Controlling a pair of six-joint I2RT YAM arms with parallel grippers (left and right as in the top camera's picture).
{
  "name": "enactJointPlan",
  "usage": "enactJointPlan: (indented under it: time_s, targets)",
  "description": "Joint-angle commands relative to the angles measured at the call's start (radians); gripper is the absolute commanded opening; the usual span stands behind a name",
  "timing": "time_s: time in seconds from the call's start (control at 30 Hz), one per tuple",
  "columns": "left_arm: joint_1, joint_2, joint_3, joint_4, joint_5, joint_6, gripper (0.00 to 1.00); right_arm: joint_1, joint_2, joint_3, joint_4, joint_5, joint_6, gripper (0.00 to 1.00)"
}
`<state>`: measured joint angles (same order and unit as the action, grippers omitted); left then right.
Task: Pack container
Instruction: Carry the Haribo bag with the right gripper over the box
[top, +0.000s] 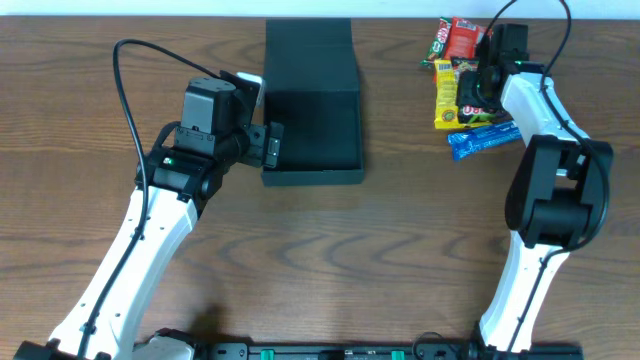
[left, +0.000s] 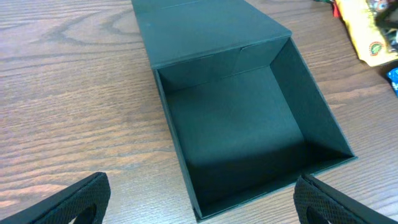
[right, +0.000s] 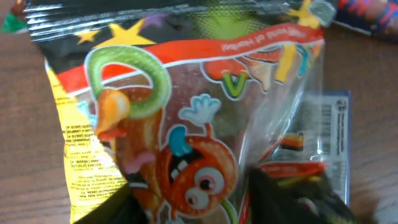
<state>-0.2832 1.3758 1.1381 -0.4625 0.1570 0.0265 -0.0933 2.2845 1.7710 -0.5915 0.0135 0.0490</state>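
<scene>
- Container (top: 312, 110): a shallow, square, matte black cardboard box at the centre-rear of the wooden table (top: 330, 260), its hinged flap lid (top: 309, 55) folded open and lying flat behind it. The left wrist view shows the interior bare; nothing has been packed.
- Left gripper (top: 271, 145): jaws released and spread wide, raised well above the table by the box's left side, holding nothing.
- Snack packets (top: 462, 85): a loose pile well apart from the box, at the rear right. It includes a yellow packet (top: 445, 100), a blue packet (top: 482, 138) and a red packet (top: 460, 40).
- Right gripper (top: 480, 88): lowered onto the pile. Its wrist view is filled by a gummy-candy bag (right: 186, 124) printed with a cartoon orange face. Whether the jaws have clamped the bag cannot be told.
- Progress: an early stage. The box is open and ready; every packet is yet to be carried across, and the lid remains to be shut.
</scene>
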Motion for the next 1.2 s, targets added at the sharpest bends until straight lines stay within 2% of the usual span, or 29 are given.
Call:
enactJointPlan:
  time_s: [0.0, 0.07, 0.17, 0.33, 0.57, 0.77, 0.9, 1.17]
  targets:
    - [0.003, 0.005, -0.006, 0.004, -0.011, -0.004, 0.95, 0.014, 0.038, 0.011, -0.007, 0.004, 0.015, 0.33]
    - [0.003, 0.005, -0.006, 0.004, -0.011, -0.004, 0.95, 0.021, 0.036, 0.011, -0.014, 0.004, 0.035, 0.23]
    - [0.003, 0.005, -0.006, 0.005, -0.011, -0.004, 0.95, 0.037, 0.023, 0.018, -0.039, 0.004, 0.051, 0.16]
    - [0.004, 0.005, -0.006, 0.024, -0.015, -0.004, 0.95, 0.067, -0.041, 0.086, -0.126, 0.005, 0.051, 0.1]
    - [0.005, 0.004, -0.006, 0.056, -0.08, -0.003, 0.95, 0.118, -0.205, 0.19, -0.237, 0.003, 0.078, 0.12]
    - [0.032, 0.004, -0.006, 0.089, -0.125, -0.004, 0.95, 0.266, -0.322, 0.196, -0.326, -0.084, 0.189, 0.18]
    - [0.087, 0.004, -0.006, 0.101, -0.14, -0.008, 0.95, 0.394, -0.303, 0.192, -0.364, -0.112, 0.325, 0.19]
    - [0.256, 0.004, -0.006, 0.1, -0.139, -0.027, 0.96, 0.657, -0.182, 0.187, -0.313, -0.117, 0.529, 0.19]
